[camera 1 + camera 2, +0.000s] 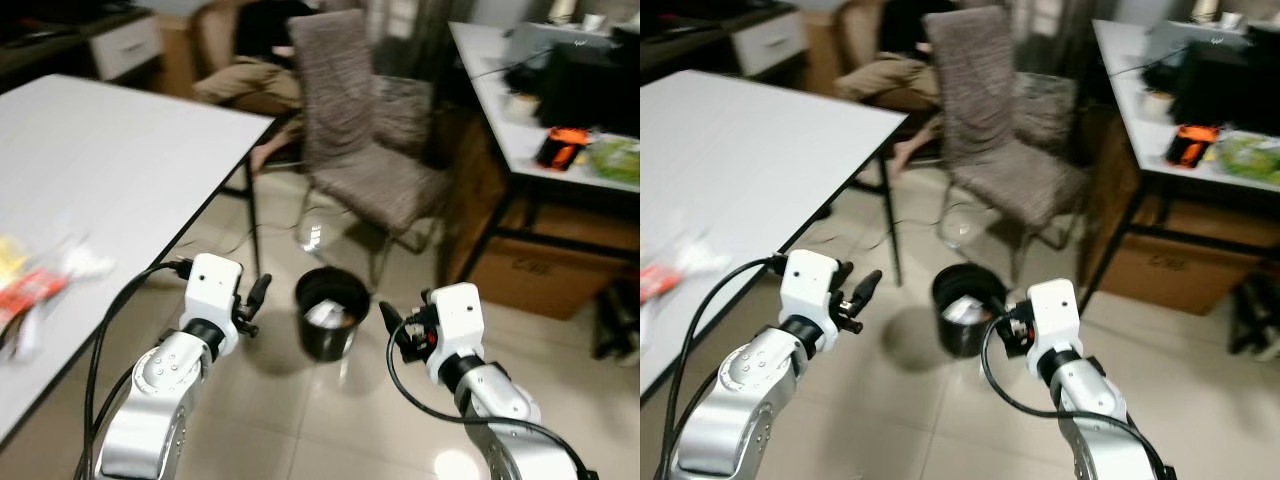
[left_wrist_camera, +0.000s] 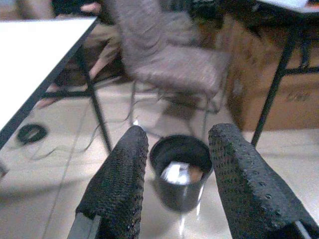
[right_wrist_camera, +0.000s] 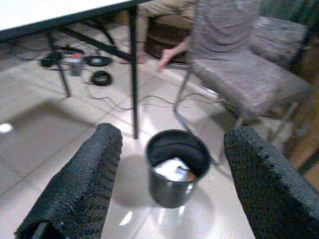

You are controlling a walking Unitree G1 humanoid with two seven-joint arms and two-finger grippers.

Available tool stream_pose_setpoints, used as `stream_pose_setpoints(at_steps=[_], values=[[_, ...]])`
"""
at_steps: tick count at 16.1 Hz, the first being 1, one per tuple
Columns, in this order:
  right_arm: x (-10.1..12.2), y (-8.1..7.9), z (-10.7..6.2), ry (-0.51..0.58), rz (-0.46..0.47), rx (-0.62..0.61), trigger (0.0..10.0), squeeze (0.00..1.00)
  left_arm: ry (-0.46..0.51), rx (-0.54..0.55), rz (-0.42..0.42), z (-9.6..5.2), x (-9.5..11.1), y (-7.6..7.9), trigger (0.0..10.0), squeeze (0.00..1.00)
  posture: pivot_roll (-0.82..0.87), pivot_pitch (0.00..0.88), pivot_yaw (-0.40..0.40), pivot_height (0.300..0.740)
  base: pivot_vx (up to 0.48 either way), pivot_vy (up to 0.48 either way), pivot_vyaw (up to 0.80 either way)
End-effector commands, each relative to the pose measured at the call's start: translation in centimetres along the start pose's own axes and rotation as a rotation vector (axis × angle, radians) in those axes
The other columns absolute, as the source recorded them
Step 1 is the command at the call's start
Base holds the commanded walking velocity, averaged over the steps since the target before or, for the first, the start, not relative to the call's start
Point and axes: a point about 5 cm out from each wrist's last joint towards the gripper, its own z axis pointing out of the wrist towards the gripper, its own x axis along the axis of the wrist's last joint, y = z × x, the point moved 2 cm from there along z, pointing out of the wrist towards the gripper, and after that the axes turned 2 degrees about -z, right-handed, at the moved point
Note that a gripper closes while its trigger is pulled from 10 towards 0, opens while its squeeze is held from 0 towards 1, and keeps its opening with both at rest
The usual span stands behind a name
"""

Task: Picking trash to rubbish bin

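- Fingers released and empty on both left gripper point(image 2: 174, 184) and right gripper point(image 3: 172, 184).
- Black rubbish bin point(image 1: 332, 312) sits at twelve o'clock, already holding scraps.
- Next, I'd judge: turn toward nine o'clock for wrappers point(image 1: 40, 285) on the worktop point(image 1: 110, 160).

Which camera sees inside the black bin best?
The right wrist view: it looks down into the bin, open gripper fingers either side, showing white trash at the bottom. The left wrist view shows it smaller and blurrier. Both eye views show it on the floor between the arms, farther off.
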Motion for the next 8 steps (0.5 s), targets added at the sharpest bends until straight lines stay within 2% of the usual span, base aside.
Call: stream_pose_setpoints(at_steps=[1, 8], values=[[-0.27, 0.55, -0.03, -0.01, -0.002, -0.013, 10.0, 0.0, 0.015, -0.006, 0.002, 0.16, 0.38, 0.32, 10.0, 0.0, -0.12, 0.0, -0.046, 0.74, -0.274, 0.0, 0.0], [-0.51, 0.77, 0.37, -0.012, -0.019, -0.008, 10.0, 0.0, 0.014, 0.008, 0.01, -0.07, 0.08, 0.07, 10.0, 0.0, -0.12, 0.0, -0.053, 0.74, -0.27, 0.0, 0.0]])
